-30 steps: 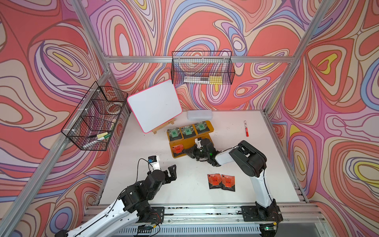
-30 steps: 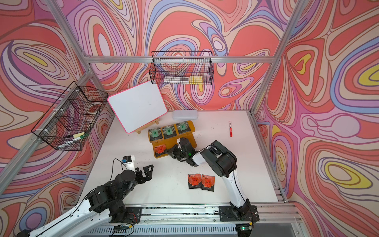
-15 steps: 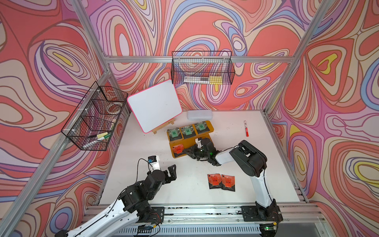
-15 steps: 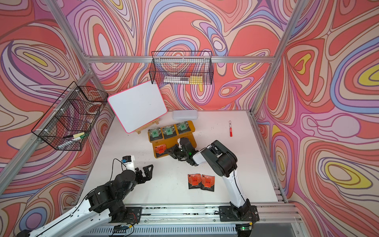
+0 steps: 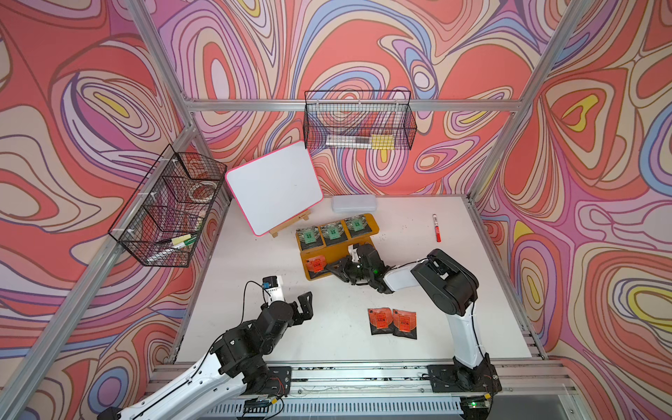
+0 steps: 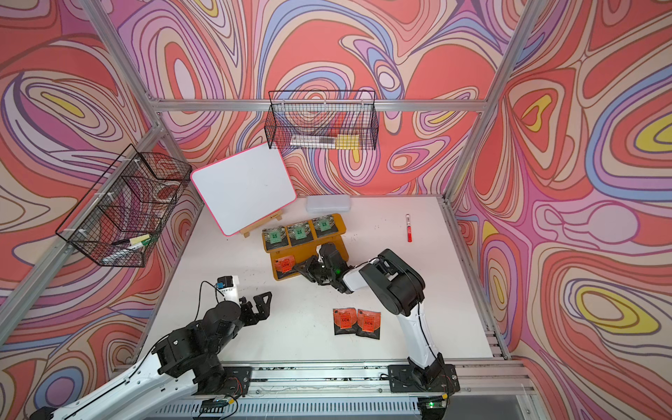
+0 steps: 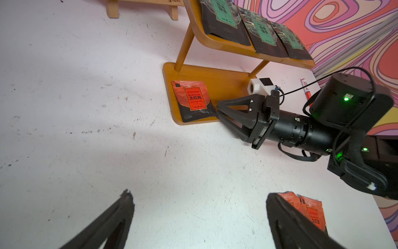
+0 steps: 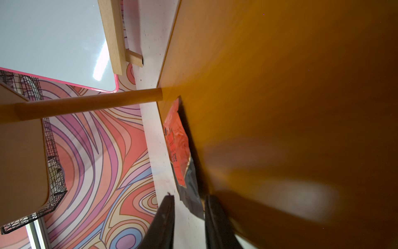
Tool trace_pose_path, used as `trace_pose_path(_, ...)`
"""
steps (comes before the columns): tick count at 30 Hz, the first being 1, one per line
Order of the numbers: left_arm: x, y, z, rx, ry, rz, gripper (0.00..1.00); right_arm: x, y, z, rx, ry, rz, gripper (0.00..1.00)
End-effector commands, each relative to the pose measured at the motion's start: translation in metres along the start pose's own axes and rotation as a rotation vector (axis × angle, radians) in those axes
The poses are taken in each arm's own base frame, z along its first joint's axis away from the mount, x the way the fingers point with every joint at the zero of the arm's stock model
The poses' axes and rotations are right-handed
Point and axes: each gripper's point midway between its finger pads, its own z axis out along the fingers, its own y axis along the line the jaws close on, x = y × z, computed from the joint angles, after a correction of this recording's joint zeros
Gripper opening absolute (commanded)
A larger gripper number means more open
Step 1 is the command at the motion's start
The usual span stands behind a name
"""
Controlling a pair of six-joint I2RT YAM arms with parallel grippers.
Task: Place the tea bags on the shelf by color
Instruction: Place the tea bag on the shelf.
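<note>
- Right gripper (image 7: pixel 218 111) slightly parted, seemingly clear of flat black orange-red-labelled sachet (image 7: pixel 193 100) on mustard-yellow shelf's lower board (image 7: pixel 226 82).
- Next two orange-red sachets (image 5: pixel 380 321) on white table (image 5: pixel 327 345), back toward right arm's base.
- Left gripper (image 7: pixel 199 195) spread wide, empty.

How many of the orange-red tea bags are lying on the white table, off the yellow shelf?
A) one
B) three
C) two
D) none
C: two orange-red tea bags lie side by side on the table; the third orange-red bag sits on the lower board of the shelf.
</note>
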Motion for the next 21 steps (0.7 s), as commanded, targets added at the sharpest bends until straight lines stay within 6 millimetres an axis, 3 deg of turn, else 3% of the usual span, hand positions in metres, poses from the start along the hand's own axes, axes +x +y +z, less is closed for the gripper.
trace_pose_path(1, 0.003, 0.003, 0.004, -0.013, 0.001, -0.004, 0.99, -0.002, 0.0, -0.011, 0.02, -0.025, -0.006, 0.27)
trace_pose_path(5, 0.005, -0.003, 0.006, 0.015, 0.013, 0.0, 0.99, 0.002, -0.002, -0.022, 0.026, -0.035, -0.004, 0.27)
trace_pose_path(11, 0.011, -0.032, 0.01, 0.148, 0.054, 0.027, 0.99, 0.006, 0.0, -0.053, 0.054, -0.063, -0.034, 0.28)
trace_pose_path(17, 0.019, -0.065, 0.012, 0.292, 0.115, 0.043, 0.99, 0.013, 0.004, -0.101, 0.156, -0.102, -0.136, 0.31)
trace_pose_path(21, 0.031, -0.086, 0.017, 0.371, 0.187, 0.022, 0.99, 0.021, 0.0, -0.135, 0.253, -0.11, -0.204, 0.42)
